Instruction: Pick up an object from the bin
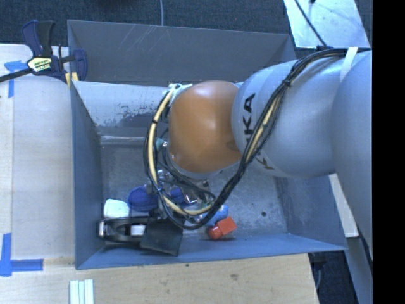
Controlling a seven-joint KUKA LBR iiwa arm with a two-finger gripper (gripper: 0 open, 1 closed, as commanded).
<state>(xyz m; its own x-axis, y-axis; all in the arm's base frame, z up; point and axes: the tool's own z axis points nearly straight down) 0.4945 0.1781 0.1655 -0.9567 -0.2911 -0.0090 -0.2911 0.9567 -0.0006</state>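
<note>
Arm deep in the bin, gripper low over the clutter by the near wall.

From where I stand, the arm comes in from 3 o'clock, and its orange cover and looped cables hang over the gripper, so I cannot tell whether it is open or clenched, or whether it has hold of anything. It sits low toward 6 o'clock of the grey bin. A blue rounded piece lies just beside it at 9 o'clock, with a white block further out the same way. A flat black thing lies at its 7 o'clock against the near wall, and a red-orange piece near its 5 o'clock.
</note>
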